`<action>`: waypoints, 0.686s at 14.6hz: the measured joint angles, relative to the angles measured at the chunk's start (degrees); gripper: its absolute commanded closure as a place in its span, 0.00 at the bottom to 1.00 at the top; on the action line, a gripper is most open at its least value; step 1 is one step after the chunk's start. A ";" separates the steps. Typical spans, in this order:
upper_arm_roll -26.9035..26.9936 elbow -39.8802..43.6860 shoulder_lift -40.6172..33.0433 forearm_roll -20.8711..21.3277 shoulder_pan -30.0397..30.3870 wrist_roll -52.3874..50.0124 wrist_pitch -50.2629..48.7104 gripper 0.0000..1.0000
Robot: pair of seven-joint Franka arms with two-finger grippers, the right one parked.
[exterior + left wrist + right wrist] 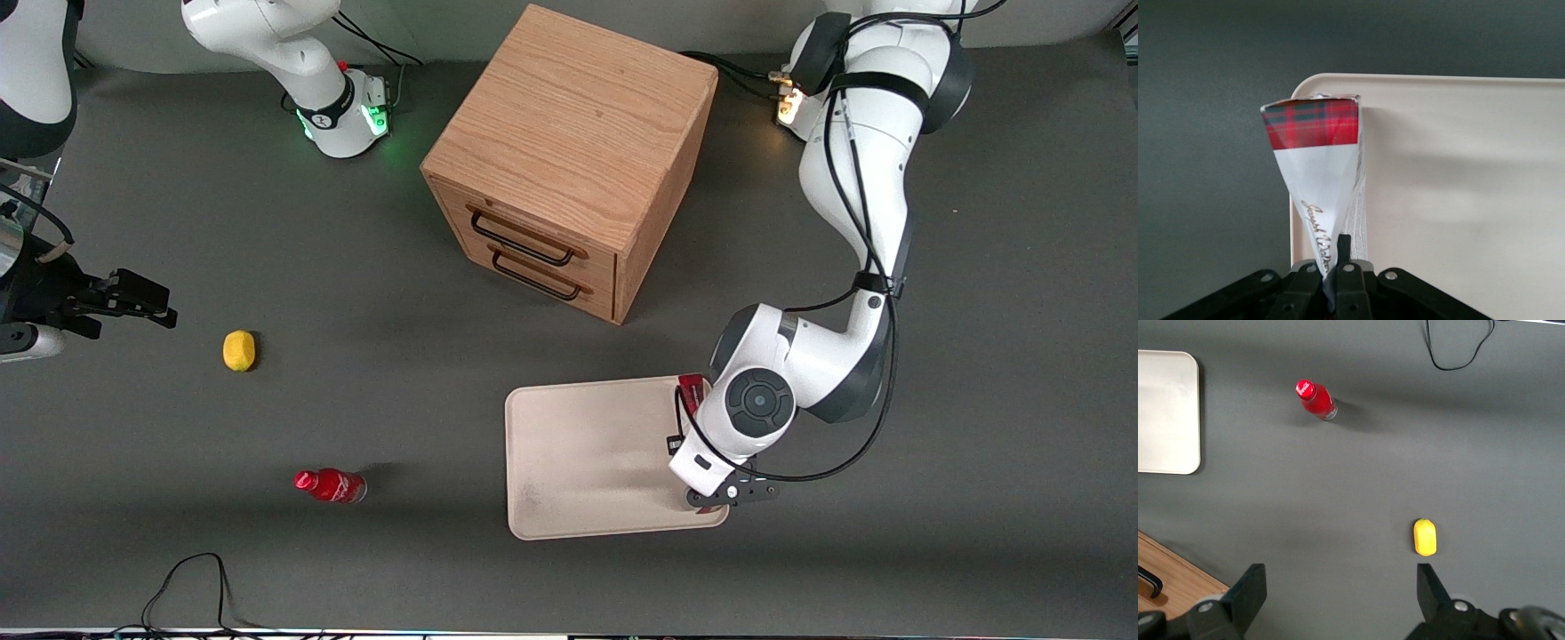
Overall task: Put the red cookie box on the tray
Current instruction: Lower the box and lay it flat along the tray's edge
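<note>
Front view, nearest: cable looping on the tabletop edge, then one small red bottle lying at 9 o'clock from the tray.
Front view, tray: one cream tray, bare, nearer the camera than the wooden drawer cabinet.
Front view, gripper: left arm's gripper over the tray's edge toward the working arm's end; a sliver of the red cookie box shows past the wrist.
Front view, count: one lemon, two drawer handles.
Wrist view, box: red cookie box held around its middle, over the tray's rim near its corner.
Wrist view, jaws: narrow, clamped on the box's middle.
Handling: likely a light, stiff, crushable carton; the mid-length hold helps steady it.
Parked wrist view: one bottle, one lemon, tray corner.
</note>
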 measured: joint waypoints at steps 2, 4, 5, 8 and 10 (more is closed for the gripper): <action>0.00 -0.58 0.12 0.22 0.00 0.00 0.36 1.00; 0.00 -0.80 0.22 0.28 -0.01 0.00 0.50 0.00; 0.00 -0.91 0.24 0.49 -0.02 0.00 0.81 0.00; -0.01 -1.13 0.23 1.80 -0.08 0.00 1.20 0.00; -0.01 -1.06 0.10 2.00 -0.08 0.00 1.12 0.00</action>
